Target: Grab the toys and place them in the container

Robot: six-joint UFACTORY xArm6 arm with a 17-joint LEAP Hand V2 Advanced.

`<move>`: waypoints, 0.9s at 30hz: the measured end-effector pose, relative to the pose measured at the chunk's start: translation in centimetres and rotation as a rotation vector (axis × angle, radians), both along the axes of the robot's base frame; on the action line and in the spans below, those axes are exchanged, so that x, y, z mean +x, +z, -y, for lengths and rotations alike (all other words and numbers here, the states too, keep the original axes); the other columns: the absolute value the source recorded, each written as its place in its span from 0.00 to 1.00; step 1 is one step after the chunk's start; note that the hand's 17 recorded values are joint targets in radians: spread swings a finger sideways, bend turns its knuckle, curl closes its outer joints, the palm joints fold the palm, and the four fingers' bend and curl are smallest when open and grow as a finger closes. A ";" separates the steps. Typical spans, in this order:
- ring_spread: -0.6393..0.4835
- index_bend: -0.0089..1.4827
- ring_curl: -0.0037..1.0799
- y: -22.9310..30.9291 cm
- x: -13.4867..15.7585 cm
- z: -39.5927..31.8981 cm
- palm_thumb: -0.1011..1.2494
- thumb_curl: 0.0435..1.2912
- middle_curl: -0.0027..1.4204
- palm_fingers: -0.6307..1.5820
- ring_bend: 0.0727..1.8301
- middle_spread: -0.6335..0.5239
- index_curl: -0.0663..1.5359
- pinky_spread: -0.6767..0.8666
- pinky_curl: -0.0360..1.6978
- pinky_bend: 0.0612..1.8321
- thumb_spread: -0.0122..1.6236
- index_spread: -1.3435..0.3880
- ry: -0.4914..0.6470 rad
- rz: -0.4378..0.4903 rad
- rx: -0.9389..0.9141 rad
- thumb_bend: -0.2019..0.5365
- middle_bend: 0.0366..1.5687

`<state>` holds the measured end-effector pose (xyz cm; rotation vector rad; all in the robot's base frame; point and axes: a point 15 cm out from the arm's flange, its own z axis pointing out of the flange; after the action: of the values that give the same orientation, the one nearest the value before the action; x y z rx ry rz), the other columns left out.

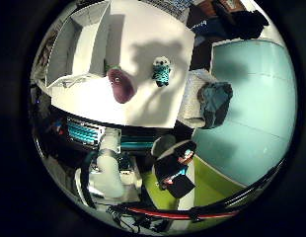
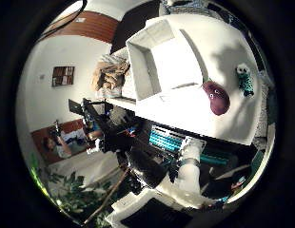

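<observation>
A: What is seen on the white table (image 1: 158, 106)?

B: Two toys are seen lying on it. A dark purple plush toy (image 1: 121, 85), rounded like an eggplant with a bit of green at one end, is laid just beside the open white container (image 2: 162, 61). A small teal-and-white striped plush toy (image 1: 162, 70) is laid a little apart from it, further from the container, on bare tabletop.

A: Is anything held inside the container?

B: Nothing can be made out in it; only its pale floor and walls are shown.

A: How are the toys placed relative to the fingers?

B: That cannot be told. No fingers are shown in either palm view, so whether they are spread or curled cannot be judged. Both toys appear small and well away from the palm, and neither is being touched.

A: What of the robot itself?

B: The white arm (image 1: 109, 168) is seen below the table's near edge, beside a teal slatted panel (image 2: 167, 141). A shadow is cast across the tabletop near the striped toy.

A: And the surroundings?

B: A pale teal floor mat (image 1: 256, 108) is spread beside the table.
</observation>
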<state>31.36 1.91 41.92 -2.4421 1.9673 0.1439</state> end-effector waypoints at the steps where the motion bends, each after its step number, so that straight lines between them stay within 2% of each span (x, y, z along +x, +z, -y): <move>1: 0.75 0.11 0.23 0.0 0.0 0.3 0.33 0.17 0.23 0.36 0.14 0.57 0.21 0.74 0.19 0.21 0.68 0.58 -0.007 0.000 0.000 0.24 0.10; 7: 0.75 0.11 0.23 -0.3 0.3 2.2 0.33 0.17 0.23 0.36 0.14 0.57 0.21 0.74 0.19 0.21 0.68 0.59 -0.063 -0.007 0.003 0.24 0.10; 14: 0.75 0.11 0.23 -1.5 1.9 6.0 0.32 0.17 0.23 0.37 0.15 0.58 0.21 0.74 0.19 0.21 0.68 0.63 -0.199 -0.001 0.002 0.24 0.10; 23: 0.76 0.11 0.23 -2.5 5.6 10.0 0.33 0.17 0.23 0.38 0.17 0.63 0.22 0.74 0.19 0.21 0.69 0.68 -0.446 0.073 0.006 0.25 0.10; 27: 0.77 0.11 0.23 -4.8 6.5 11.0 0.33 0.17 0.23 0.36 0.17 0.69 0.21 0.75 0.19 0.22 0.68 0.71 -0.543 0.021 0.005 0.24 0.10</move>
<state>37.86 -9.05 37.16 -1.8028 2.5170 0.1160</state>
